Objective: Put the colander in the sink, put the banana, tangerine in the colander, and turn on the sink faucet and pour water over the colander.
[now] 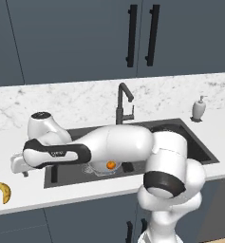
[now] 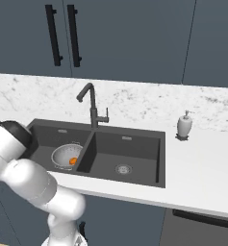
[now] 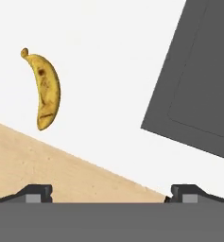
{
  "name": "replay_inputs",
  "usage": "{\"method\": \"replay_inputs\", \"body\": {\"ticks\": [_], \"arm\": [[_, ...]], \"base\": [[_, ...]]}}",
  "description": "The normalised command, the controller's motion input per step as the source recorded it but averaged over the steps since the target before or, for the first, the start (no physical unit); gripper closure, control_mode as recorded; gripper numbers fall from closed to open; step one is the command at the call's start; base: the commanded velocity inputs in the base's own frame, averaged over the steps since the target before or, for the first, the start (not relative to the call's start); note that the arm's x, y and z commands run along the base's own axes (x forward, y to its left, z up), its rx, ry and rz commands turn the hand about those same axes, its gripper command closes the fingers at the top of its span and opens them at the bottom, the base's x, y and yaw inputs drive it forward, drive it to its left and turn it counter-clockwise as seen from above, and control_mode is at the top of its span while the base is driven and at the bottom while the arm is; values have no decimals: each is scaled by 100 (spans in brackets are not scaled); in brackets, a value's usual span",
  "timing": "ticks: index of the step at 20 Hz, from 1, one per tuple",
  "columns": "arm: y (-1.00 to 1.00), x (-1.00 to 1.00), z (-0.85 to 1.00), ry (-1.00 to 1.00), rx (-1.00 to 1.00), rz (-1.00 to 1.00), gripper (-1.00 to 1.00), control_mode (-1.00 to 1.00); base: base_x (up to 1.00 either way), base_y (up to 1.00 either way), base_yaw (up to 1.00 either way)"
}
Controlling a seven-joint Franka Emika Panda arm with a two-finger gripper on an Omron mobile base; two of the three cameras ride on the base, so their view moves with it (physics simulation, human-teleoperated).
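Note:
The yellow banana (image 1: 2,191) (image 3: 45,90) lies on the white counter left of the sink (image 1: 199,142) (image 2: 134,144), near the front edge. My gripper (image 1: 20,171) (image 3: 111,194) hovers over that counter between the banana and the sink's left rim, open with nothing between its fingertips (image 3: 35,193). The pale colander (image 1: 97,169) (image 2: 62,154) sits in the left basin with the orange tangerine (image 1: 110,164) (image 2: 73,161) inside it. Behind the basin divider stands the dark gooseneck faucet (image 1: 123,102) (image 2: 91,103), and no water shows. My arm hides part of the colander in the left base view.
A white soap dispenser (image 1: 198,109) (image 2: 184,126) stands on the counter right of the sink. Dark cabinets with black handles (image 1: 132,35) hang above. In the hand view the counter's front edge and the wood floor (image 3: 47,165) lie just beyond the banana.

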Motion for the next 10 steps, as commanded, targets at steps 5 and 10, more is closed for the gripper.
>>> {"method": "replay_inputs", "body": {"ticks": [5,10], "arm": [[53,0,-22,-10,0,13,-100,-100],[51,4,-14,-10,0,1,-100,-100]], "base": [[0,0,0],[0,0,0]]}}
